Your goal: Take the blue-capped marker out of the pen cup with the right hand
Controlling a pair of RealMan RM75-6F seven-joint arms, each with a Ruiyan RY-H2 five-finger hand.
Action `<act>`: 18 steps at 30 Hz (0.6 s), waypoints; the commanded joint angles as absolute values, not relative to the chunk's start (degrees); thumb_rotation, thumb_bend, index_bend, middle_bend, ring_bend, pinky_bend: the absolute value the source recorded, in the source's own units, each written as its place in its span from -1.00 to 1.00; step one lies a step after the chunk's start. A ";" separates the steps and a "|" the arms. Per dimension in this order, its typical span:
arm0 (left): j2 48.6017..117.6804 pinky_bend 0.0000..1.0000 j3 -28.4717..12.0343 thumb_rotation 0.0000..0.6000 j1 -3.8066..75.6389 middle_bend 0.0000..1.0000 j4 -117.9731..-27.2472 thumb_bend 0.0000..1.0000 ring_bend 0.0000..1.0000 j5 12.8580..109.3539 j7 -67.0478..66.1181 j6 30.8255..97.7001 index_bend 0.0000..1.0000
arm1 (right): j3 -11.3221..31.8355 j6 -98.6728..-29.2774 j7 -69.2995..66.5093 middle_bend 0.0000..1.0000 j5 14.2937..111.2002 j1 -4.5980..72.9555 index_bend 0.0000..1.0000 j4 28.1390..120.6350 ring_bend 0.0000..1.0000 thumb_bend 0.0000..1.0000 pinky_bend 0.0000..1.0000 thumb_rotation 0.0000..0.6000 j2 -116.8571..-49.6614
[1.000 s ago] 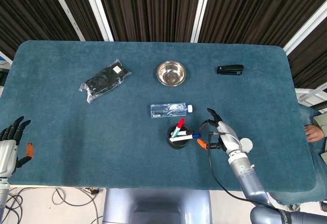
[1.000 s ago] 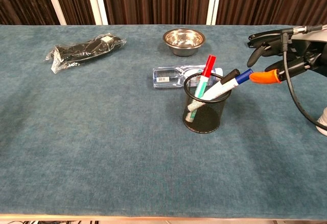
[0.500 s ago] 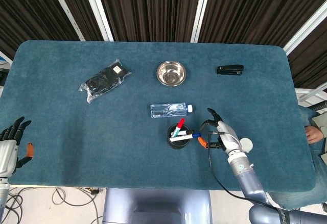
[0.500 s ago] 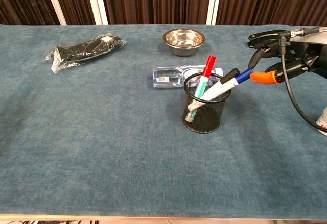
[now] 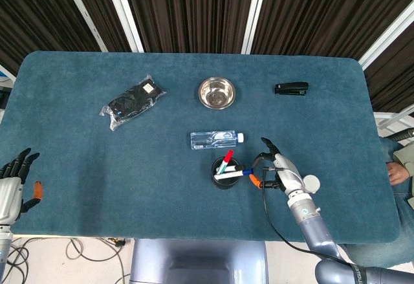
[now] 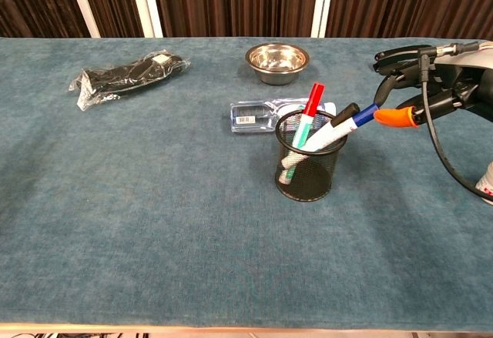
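A black mesh pen cup (image 5: 225,173) (image 6: 310,165) stands upright at the table's front middle and holds several markers. The blue-capped marker (image 5: 246,173) (image 6: 364,113) leans out to the right, beside a black-capped one (image 6: 347,112) and a red-capped one (image 6: 315,98). My right hand (image 5: 279,171) (image 6: 451,84) hovers just right of the cup with its fingers apart. Its orange-tipped thumb (image 6: 393,117) sits right against the blue cap, and a finger arches above it. No firm pinch shows. My left hand (image 5: 13,182) hangs with spread fingers over the table's front left part, holding nothing.
A clear water bottle (image 5: 217,140) (image 6: 258,113) lies just behind the cup. Further back sit a steel bowl (image 5: 217,93) (image 6: 277,58), a black stapler (image 5: 291,88) and a bagged black item (image 5: 132,101) (image 6: 127,75). A person's hand (image 5: 394,171) shows at the right edge.
My right hand has crept slightly left, with the orange thumb tip still against the blue cap. The cup, markers and left hand have not moved.
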State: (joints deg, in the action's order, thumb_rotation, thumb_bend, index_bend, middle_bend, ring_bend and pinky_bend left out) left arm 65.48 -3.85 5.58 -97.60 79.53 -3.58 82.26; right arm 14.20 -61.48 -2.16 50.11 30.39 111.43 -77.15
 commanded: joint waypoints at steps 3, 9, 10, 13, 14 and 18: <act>65.46 -0.71 -3.89 1.00 5.60 -0.94 -97.64 0.12 -0.78 79.45 -3.62 82.24 -0.74 | 14.30 -61.42 -2.25 -1.00 50.02 30.33 0.13 111.61 -0.92 -0.16 -0.68 1.00 -77.16; 65.44 -0.72 -3.89 1.00 5.60 -0.94 -97.65 0.12 -0.78 79.39 -3.58 82.21 -0.74 | 14.72 -61.67 -2.67 -1.00 50.72 30.09 0.15 112.32 -0.92 -0.14 -0.68 1.00 -76.73; 65.43 -0.72 -3.89 1.00 5.61 -0.94 -97.66 0.12 -0.78 79.38 -3.57 82.18 -0.74 | 14.85 -61.80 -2.73 -1.00 50.91 30.02 0.16 112.61 -0.92 -0.14 -0.68 1.00 -76.50; 65.39 -0.72 -3.85 1.00 5.61 -0.94 -97.74 0.12 -0.78 79.35 -3.58 82.11 -0.74 | 15.17 -62.20 -2.87 -1.00 51.29 29.78 0.16 113.37 -0.92 -0.14 -0.68 1.00 -75.87; 65.38 -0.72 -3.84 1.00 5.61 -0.94 -97.76 0.12 -0.78 79.35 -3.58 82.10 -0.74 | 15.28 -62.33 -2.93 -1.00 51.40 29.69 0.16 113.67 -0.92 -0.14 -0.68 1.00 -75.64; 65.36 -0.72 -3.83 1.00 5.59 -0.94 -97.85 0.12 -0.78 79.40 -3.60 82.18 -0.74 | 16.24 -63.11 -3.46 -1.00 52.25 29.28 0.17 115.21 -0.92 -0.14 -0.68 1.00 -74.16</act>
State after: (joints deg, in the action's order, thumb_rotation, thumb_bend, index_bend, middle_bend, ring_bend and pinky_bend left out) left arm 65.36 -3.83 5.59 -97.85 79.40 -3.60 82.18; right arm 15.91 -62.84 -3.28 51.96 29.44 114.81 -74.58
